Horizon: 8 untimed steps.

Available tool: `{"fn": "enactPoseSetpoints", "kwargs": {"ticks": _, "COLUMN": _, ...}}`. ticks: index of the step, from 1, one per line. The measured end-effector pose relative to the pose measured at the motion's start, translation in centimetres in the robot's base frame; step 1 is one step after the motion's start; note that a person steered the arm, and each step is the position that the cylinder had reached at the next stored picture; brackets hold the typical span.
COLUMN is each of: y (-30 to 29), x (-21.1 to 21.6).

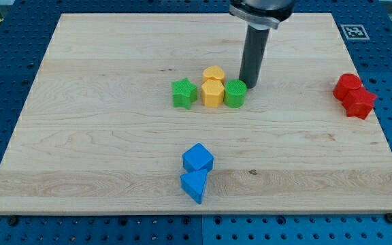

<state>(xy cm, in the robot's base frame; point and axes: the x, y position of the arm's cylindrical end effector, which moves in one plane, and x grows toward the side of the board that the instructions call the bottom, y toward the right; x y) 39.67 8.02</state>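
My tip (252, 85) rests on the board just to the right of and slightly behind the green cylinder (235, 93), close to or touching it. Left of that cylinder stands a yellow hexagonal block (212, 93), with a second yellow block (214, 73) right behind it. A green star block (184, 93) sits at the left end of this row, a small gap from the yellow ones.
Two red blocks (353, 95) lie together near the board's right edge. A blue cube (198, 158) and a blue triangular block (194, 185) sit together near the view's bottom. The wooden board (80, 136) lies on a blue perforated table.
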Motion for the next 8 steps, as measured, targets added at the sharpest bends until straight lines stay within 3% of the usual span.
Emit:
{"fn": "enactPoseSetpoints", "kwargs": {"ticks": 5, "y": -12.5, "x": 0.1}}
{"fn": "enactPoseSetpoints", "kwargs": {"ticks": 7, "y": -14.9, "x": 4.6}}
{"fn": "enactPoseSetpoints", "kwargs": {"ticks": 8, "y": -14.9, "x": 4.6}}
